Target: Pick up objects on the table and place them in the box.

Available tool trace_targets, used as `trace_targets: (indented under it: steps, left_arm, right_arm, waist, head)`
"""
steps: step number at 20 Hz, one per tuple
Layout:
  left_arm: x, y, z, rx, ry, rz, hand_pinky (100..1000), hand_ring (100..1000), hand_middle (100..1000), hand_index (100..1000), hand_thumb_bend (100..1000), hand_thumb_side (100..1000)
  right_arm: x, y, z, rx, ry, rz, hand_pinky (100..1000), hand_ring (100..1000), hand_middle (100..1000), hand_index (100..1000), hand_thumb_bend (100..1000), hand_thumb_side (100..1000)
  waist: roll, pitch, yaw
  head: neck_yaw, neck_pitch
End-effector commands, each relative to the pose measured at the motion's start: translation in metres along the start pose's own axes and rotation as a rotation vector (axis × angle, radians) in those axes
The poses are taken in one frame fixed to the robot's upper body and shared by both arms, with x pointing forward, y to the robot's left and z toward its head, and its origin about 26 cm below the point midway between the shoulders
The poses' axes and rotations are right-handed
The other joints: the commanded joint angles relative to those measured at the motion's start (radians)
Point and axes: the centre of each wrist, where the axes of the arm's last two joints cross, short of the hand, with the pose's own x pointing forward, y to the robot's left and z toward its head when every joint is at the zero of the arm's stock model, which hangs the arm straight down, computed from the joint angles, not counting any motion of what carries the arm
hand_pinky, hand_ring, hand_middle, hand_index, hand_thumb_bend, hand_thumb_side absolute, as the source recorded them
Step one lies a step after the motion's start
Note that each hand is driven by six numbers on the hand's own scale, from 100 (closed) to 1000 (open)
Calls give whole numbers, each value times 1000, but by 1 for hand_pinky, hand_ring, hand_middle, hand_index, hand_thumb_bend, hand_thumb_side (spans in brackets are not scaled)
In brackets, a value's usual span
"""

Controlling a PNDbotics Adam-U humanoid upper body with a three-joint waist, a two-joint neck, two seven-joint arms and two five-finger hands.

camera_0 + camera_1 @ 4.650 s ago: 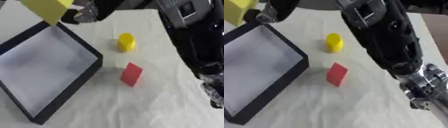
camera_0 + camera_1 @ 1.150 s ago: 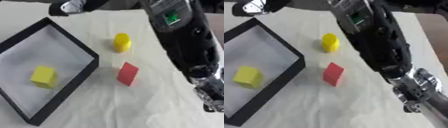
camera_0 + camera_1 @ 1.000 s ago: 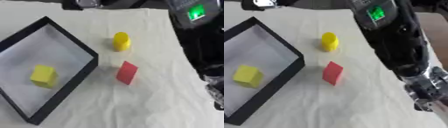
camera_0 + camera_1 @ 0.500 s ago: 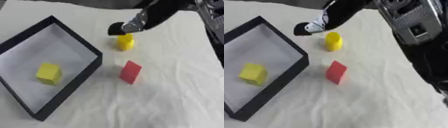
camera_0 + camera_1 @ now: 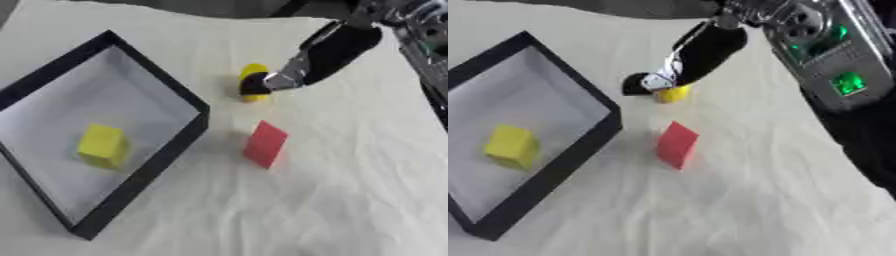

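My right hand [image 5: 302, 67] is high above the yellow cylinder [image 5: 253, 75], at 12 o'clock from the red block [image 5: 265, 144]. I cannot tell if its fingers are wide or narrow. I should wrap it snugly, then lift toward the box [image 5: 166, 87] at 9 o'clock.

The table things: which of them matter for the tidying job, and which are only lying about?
Part of the job:
- black-rimmed shallow box
- yellow cube, already inside the box
- yellow cylinder, with the right hand over it
- red block, lying on the cloth

Just there:
- cream cloth covering the table; nothing else lies about
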Motion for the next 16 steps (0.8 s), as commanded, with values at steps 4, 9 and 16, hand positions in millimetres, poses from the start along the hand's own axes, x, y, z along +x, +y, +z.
trace_targets:
  steps: [4,9,16]
  left_arm:
    - [4,2,-4,-18,-19,-12,782,825,809,900,653,706]
    - [4,1,-5,-24,-21,-10,783,826,814,901,650,707]
    - [4,0,-5,-31,-20,-8,784,827,816,902,647,708]
  right_arm:
    - [-5,6,13,64,31,3,873,813,745,822,642,374]
    - [-10,11,21,134,7,-9,875,813,744,822,619,348]
    - [-14,7,27,247,-80,-8,878,818,747,821,606,314]
  waist:
    - [5,-15,3]
    - [4,-14,6]
    - [3,-12,10]
  head:
    - [5,3]
    - [6,5]
    - [6,4]
